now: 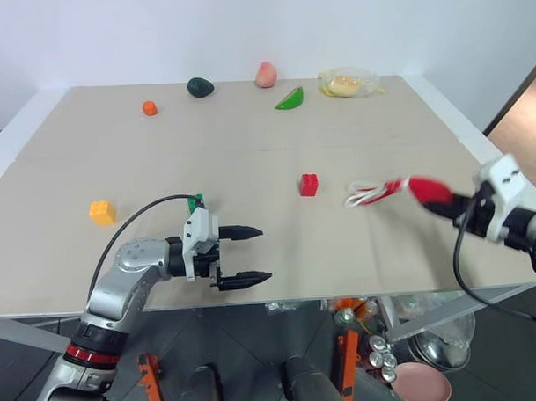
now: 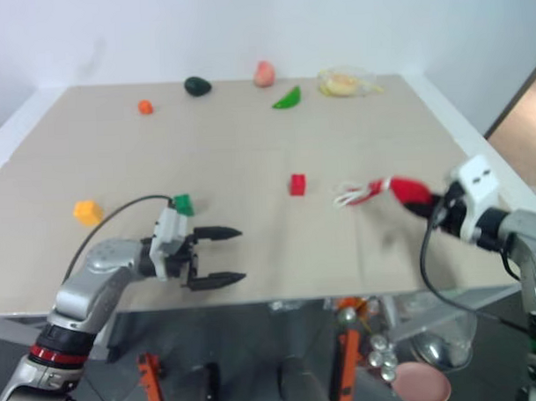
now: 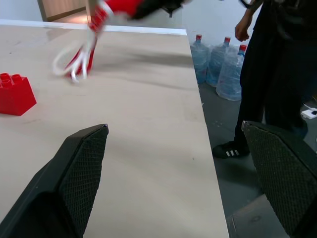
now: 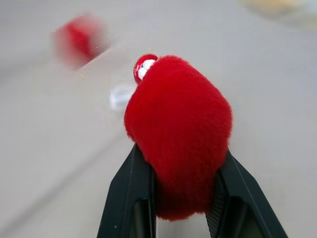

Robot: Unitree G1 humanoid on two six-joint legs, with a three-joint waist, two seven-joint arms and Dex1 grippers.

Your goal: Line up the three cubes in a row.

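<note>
Beige table (image 1: 248, 140) bears red cube (image 1: 309, 184), green cube (image 2: 183, 203), yellow-orange cube (image 1: 102, 211)

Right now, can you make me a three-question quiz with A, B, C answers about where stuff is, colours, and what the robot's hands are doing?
1. Where is the red cube?
A. Near the middle of the table
B. On the floor
C. On top of the yellow-orange cube

2. What colour is the cube just behind the left hand?
A. Blue
B. Green
C. White

3. What is the right hand doing?
A. Hanging open with nothing in it
B. Pressing on the red cube
C. Squeezing the red soft pouch

Answers: 1 A, it sits alone mid-table. 2 B, a green cube peeks out beside that wrist. 3 C, the right wrist view shows both fingers clamped on the fuzzy pouch, while the left hand stands open.
</note>
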